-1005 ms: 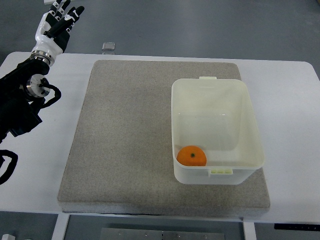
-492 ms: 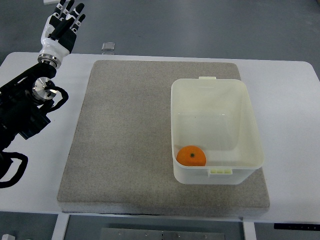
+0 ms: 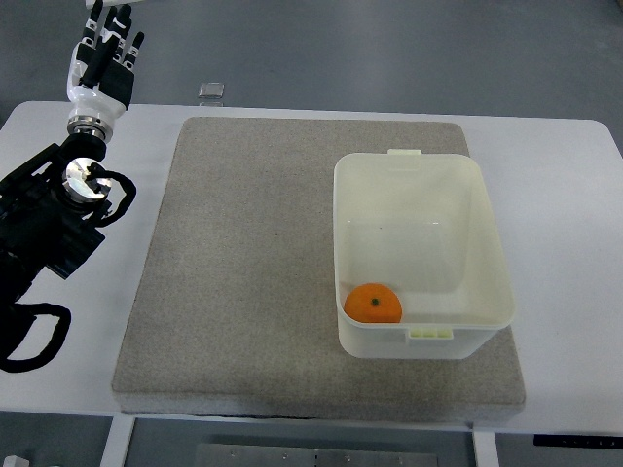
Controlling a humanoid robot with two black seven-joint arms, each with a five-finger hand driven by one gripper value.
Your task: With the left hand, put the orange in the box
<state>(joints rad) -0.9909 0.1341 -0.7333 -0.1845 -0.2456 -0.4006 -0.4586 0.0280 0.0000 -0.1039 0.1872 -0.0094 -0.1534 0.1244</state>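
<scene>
The orange (image 3: pixel 373 304) is found inside the box (image 3: pixel 423 167), lying on its floor in the near left corner, close against the near wall and the left wall. The box is an open, cream-coloured plastic container, set upright on the right half of a grey mat (image 3: pixel 243 272); its near wall carries a small latch tab and its far rim a second tab. The mat is laid flat on a white table (image 3: pixel 574 214) and covers most of the table's middle. The left hand (image 3: pixel 100 60) is seen at the upper left corner of the view, beyond the far left corner of the table and well apart from both box and orange. Its fingers (image 3: pixel 117 34) are extended and slightly spread, pointing away from the robot, and nothing is held in them. The black left arm (image 3: pixel 44 219) is seen running along the left edge of the view, over the table's left margin, with a looped cable beside it. A small square object (image 3: pixel 210 90) is noted just past the table's far edge, near the mat's far left corner; its nature cannot be determined.
</scene>
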